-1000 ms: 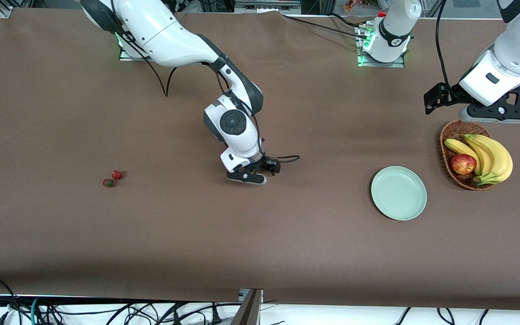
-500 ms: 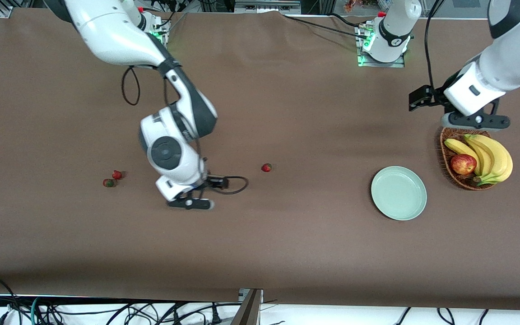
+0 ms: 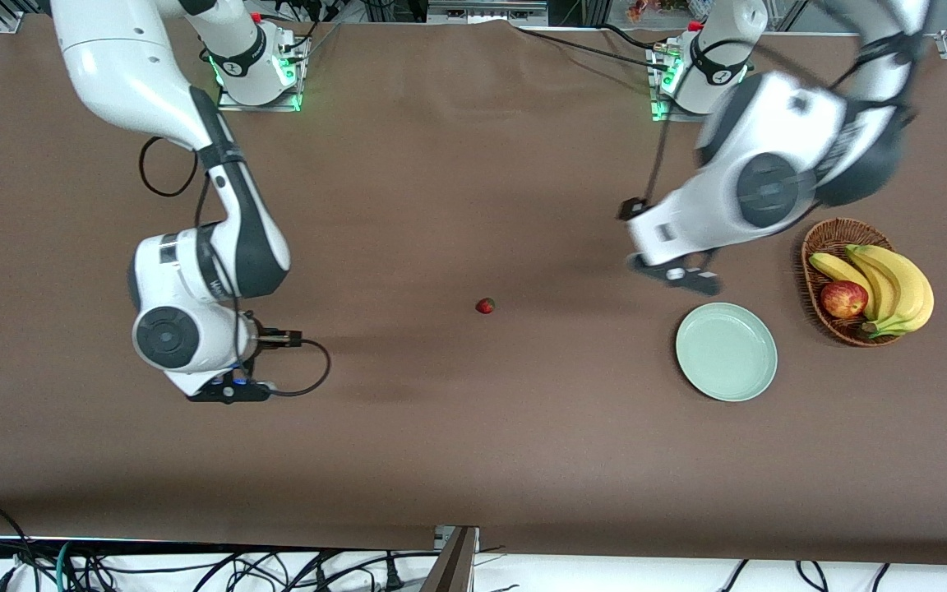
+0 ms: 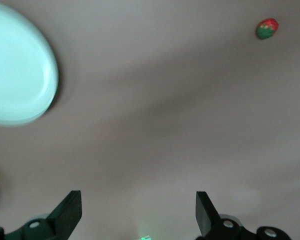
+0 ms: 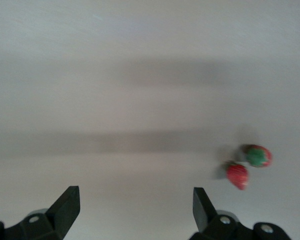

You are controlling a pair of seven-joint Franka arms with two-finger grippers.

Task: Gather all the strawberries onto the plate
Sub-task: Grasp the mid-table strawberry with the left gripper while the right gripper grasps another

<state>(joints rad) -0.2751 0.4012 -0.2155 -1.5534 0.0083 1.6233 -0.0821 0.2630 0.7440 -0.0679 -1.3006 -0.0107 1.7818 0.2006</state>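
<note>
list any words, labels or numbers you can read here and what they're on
None can be read.
Right arm: dark lettering on its white link, too small to read.
Left arm: blurred, no legible marking.
Plate, strawberry, basket: no text.

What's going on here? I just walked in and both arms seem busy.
Strawberries go onto the mint plate, which holds none yet. The right gripper, open, hovers by two strawberries at its end of the table. The left gripper, open and empty, is near the plate. A third strawberry lies mid-table. The fruit basket sits beside the plate.
</note>
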